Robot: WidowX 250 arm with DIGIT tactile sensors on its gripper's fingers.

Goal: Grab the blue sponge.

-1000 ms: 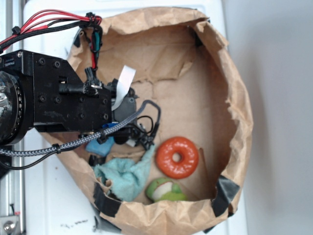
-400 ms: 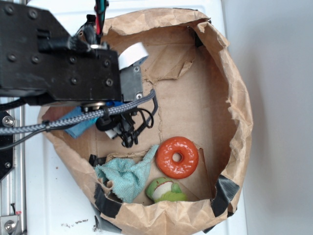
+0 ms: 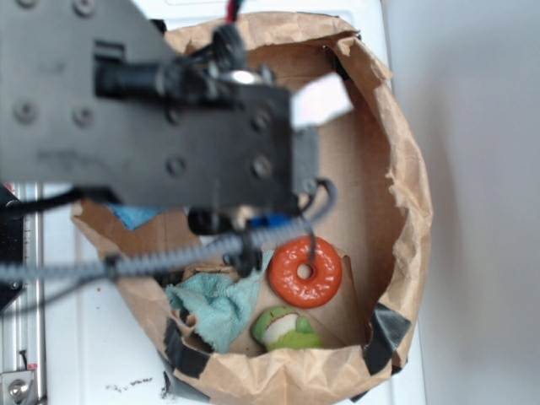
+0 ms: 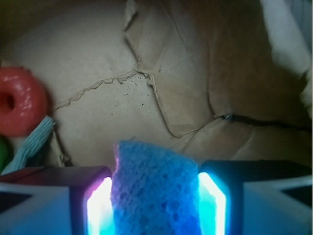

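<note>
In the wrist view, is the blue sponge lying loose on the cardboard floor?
No, the blue sponge sits clamped between the two fingers of the gripper, above the cardboard floor.

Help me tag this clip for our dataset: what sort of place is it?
Probably a lab tabletop rig: a rolled-down brown paper bag on a white surface holds toy-like props, an orange ring and teal cloth, while the gripper clamps the blue sponge.

Exterior view overhead, looking down, wrist view close inside, both sharing orange ring (image 3: pixel 305 272).
</note>
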